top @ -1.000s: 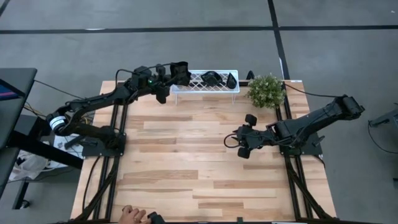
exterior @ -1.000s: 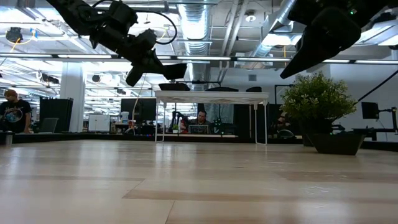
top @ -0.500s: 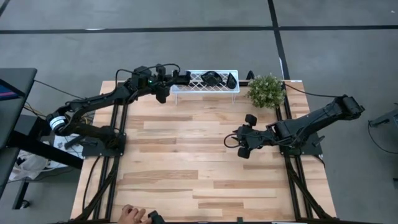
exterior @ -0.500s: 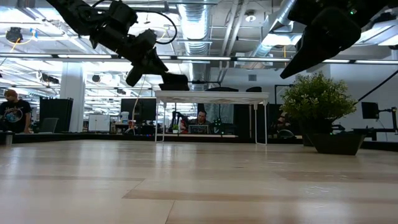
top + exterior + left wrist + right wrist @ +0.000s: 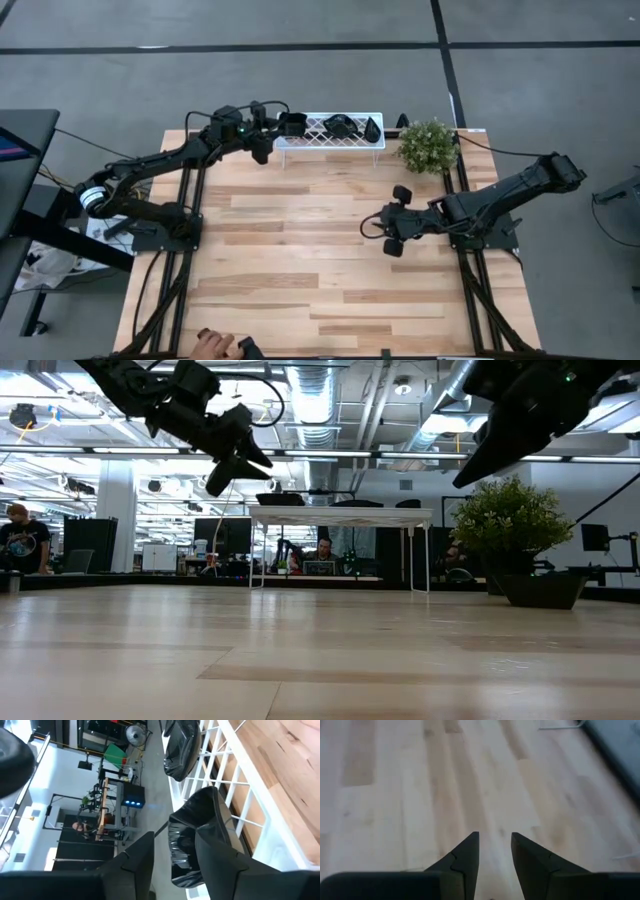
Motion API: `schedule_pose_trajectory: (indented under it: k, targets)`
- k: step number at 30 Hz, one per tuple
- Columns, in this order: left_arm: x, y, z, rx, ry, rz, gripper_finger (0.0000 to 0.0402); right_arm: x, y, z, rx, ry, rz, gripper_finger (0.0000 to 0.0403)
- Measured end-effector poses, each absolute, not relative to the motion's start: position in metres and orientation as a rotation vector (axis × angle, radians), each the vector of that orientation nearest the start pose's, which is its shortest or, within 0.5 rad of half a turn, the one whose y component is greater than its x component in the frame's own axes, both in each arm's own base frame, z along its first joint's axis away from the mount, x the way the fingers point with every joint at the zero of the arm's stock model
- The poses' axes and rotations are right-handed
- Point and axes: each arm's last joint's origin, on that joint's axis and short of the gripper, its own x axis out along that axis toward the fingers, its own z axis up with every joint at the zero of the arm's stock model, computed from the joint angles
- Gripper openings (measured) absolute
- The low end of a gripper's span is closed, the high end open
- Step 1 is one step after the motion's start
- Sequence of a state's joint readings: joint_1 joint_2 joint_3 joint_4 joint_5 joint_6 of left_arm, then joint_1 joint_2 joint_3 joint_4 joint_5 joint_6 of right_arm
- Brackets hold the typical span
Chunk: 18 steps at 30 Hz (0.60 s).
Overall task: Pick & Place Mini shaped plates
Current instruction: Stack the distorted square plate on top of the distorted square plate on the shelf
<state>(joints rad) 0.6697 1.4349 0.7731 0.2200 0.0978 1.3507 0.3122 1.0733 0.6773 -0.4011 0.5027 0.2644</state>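
Pale wood-plank desk [image 5: 300, 260], matte, dark metal arm frames down both side edges. White wire lattice rack [image 5: 330, 131] on thin legs at the far edge, holding three glossy black mini shaped plates: square-ish plate [image 5: 293, 124] at the rack's left end, second plate [image 5: 341, 125] mid-rack, leaf-shaped plate [image 5: 371, 129] toward the right end. Bushy green potted plant [image 5: 428, 146] in a dark pot at the far right corner, just beside the rack. Left gripper [image 5: 272, 122] reaching in from the left side, arm stretched long and low toward the far edge, jaws parted, straddling the edge of the left-end plate without clamping it; plate resting on the lattice. Left wrist view: wrinkled shiny sheen on that plate [image 5: 192, 840], one finger [image 5: 220, 855] over it, white grid bars beneath, next plate [image 5: 182, 745] beyond. Low view: rack [image 5: 340, 515] seen edge-on as a small table, plates only thin dark slivers on top, people and monitors in the room behind. Right gripper [image 5: 397, 220] hovering above the desk's right-centre, arm folded back to the right edge, jaws partly open, holding nothing; right wrist view: bare planks between dark fingers [image 5: 462, 857]. Person's hand [image 5: 210, 345] at the near edge.
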Motion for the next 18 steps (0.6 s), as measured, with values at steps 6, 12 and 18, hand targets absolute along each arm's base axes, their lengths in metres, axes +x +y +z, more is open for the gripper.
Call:
schedule_pose_trajectory:
  k: [6,12,18]
  targets:
    - [0.239,0.186,0.223,1.014,0.677,0.255,0.0149,0.204,0.055,0.225,0.041,0.739,-0.219,0.0108]
    - [0.239,0.184,0.222,0.558,0.612,0.424,0.0142,0.206,0.065,0.203,0.110,0.883,-0.247,0.0108]
    - [0.241,0.163,0.201,0.331,0.646,0.392,0.0130,0.202,0.074,0.188,0.107,0.987,-0.278,0.0108]
